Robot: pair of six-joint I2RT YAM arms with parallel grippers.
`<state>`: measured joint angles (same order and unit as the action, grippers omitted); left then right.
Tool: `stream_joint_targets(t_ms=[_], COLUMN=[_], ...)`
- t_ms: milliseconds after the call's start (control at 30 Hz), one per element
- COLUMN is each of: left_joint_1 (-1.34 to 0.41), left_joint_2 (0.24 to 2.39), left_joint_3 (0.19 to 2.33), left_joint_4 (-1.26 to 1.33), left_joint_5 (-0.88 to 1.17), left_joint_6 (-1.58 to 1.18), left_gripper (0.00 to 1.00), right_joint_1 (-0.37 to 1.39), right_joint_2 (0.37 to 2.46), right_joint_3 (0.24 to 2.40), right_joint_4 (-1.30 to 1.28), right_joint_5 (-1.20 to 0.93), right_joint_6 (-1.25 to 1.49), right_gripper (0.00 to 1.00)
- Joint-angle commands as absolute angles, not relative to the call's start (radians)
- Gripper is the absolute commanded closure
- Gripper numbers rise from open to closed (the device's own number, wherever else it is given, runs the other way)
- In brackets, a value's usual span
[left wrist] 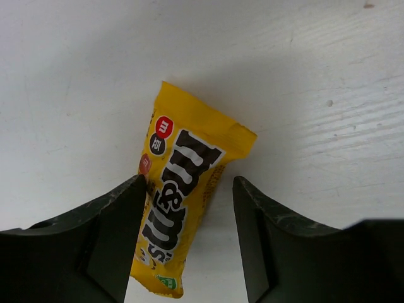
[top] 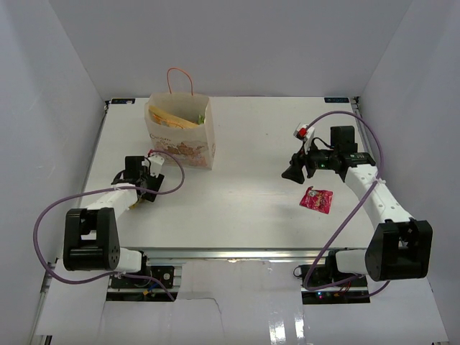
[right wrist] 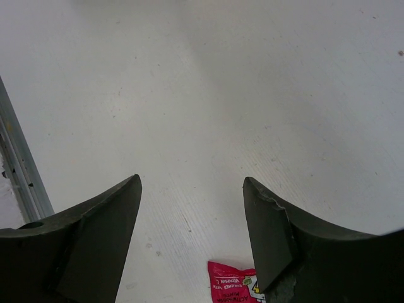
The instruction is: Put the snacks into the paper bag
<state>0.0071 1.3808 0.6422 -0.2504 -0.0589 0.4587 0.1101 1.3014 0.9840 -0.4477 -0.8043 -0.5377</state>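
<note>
Left gripper (left wrist: 189, 183): jaws open, straddling the candy packet (left wrist: 192, 164), which lies flat on the table (left wrist: 76, 76). One finger is at its long edge, the other clear of it. Packet judged light, with slippery film and loose contents; best pinched across its narrow middle, not the end seals. Bag (top: 183, 147) stands upright ahead of these jaws, slightly to their right, with snacks (top: 176, 117) already inside. Right gripper (right wrist: 191, 183): jaws open, empty. Pouch (top: 316, 199) lies flat just behind them, toward the arm's base; judged soft, thin, light.
</note>
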Motion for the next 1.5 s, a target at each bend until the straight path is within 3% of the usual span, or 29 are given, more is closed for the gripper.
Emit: stream_joint_targets(t_ms=[0, 133, 167, 200, 300, 400, 667, 800, 1233, 1467], left_joint_1=[0.037, 0.044, 0.046, 0.046, 0.048, 0.048, 0.048, 0.048, 0.048, 0.048], left_joint_2=[1.405, 1.396, 1.391, 1.384, 1.338, 1.261, 0.913, 0.853, 1.178, 1.373], left_joint_3=[0.652, 0.646, 0.646, 0.647, 0.655, 0.681, 0.807, 0.902, 1.386, 1.496], left_joint_4=[-0.229, -0.222, -0.224, -0.225, -0.238, -0.278, -0.380, -0.370, -0.192, -0.068], left_joint_5=[0.000, -0.006, -0.008, -0.015, -0.028, -0.020, 0.078, 0.130, 0.316, 0.382], left_joint_6=[0.463, 0.453, 0.451, 0.448, 0.434, 0.404, 0.195, 0.073, -0.064, -0.185], left_gripper=[0.33, 0.46, 0.51, 0.64, 0.79, 0.84, 0.82, 0.81, 0.82, 0.82], right_joint_1=[0.092, 0.081, 0.078, 0.078, 0.077, 0.075, 0.072, 0.072, 0.072, 0.072], right_joint_2=[1.264, 1.258, 1.256, 1.255, 1.252, 1.253, 1.249, 1.249, 1.236, 1.233], right_joint_3=[0.983, 0.979, 0.974, 0.973, 0.969, 0.966, 0.959, 0.948, 0.927, 0.923], right_joint_4=[-0.446, -0.448, -0.448, -0.448, -0.449, -0.449, -0.451, -0.451, -0.454, -0.453], right_joint_5=[-0.841, -0.850, -0.851, -0.854, -0.859, -0.857, -0.851, -0.850, -0.857, -0.858], right_joint_6=[-0.535, -0.529, -0.525, -0.525, -0.522, -0.522, -0.526, -0.526, -0.526, -0.525], right_gripper=[0.29, 0.29, 0.29, 0.29, 0.29, 0.29, 0.29, 0.29, 0.29, 0.29])
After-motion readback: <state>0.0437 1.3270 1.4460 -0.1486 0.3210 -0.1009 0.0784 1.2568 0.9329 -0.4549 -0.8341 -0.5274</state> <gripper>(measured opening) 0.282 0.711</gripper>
